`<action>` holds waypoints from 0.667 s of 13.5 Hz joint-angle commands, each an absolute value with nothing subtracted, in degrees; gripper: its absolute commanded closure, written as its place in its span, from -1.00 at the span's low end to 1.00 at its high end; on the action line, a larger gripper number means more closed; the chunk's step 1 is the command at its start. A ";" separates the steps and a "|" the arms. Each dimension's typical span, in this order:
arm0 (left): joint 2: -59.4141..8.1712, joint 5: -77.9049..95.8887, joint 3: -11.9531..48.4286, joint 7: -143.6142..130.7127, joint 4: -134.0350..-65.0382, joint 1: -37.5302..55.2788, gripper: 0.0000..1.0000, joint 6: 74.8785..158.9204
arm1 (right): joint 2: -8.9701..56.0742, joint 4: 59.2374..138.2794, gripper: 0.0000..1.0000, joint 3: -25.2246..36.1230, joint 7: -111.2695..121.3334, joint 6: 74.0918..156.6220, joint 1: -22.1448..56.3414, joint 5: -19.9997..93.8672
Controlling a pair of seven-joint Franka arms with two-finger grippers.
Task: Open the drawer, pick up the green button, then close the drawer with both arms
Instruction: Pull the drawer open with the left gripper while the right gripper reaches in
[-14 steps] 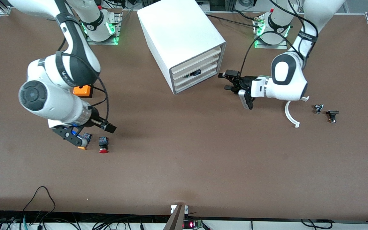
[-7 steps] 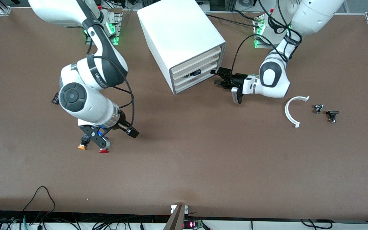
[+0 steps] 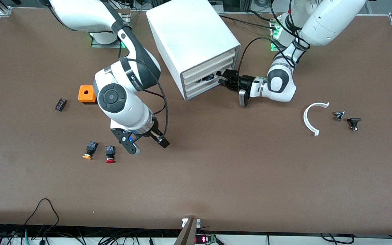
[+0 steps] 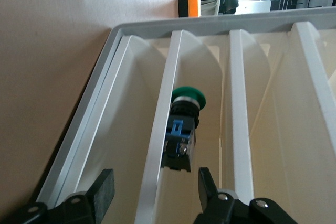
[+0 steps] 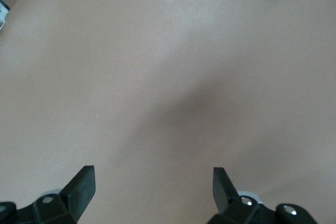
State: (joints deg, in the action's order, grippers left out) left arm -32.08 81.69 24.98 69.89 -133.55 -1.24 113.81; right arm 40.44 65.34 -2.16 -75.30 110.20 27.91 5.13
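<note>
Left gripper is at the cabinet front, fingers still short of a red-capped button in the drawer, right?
Not red: the left wrist view shows the button has a green cap. The left gripper is at the cabinet front, its fingers still short of it in the drawer.

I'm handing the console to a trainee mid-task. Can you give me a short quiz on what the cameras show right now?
1. Which cap colour has the push button lying just ahead of the left gripper in the white cabinet? A red, B green, C orange.
2. True or false: the right gripper is shut on the red-capped button.
3. Fill in: the orange box lies toward the ___ arm's end of the table.

Key: 1 B. 2 False: it is open over bare table. 3 right.
</note>
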 commanded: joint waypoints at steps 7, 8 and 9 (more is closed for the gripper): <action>-34.37 83.50 25.40 71.72 -134.30 -2.46 1.00 109.51 | 42.45 58.89 -0.98 -4.83 -83.14 110.82 29.00 5.89; -34.37 83.41 25.40 71.46 -134.12 -2.63 1.00 109.60 | 42.45 58.80 -0.98 -4.83 -83.32 111.79 29.09 5.89; -34.28 83.41 25.40 70.93 -133.69 -3.16 1.00 109.60 | 42.36 58.54 -0.98 -5.62 -83.49 112.93 29.18 5.89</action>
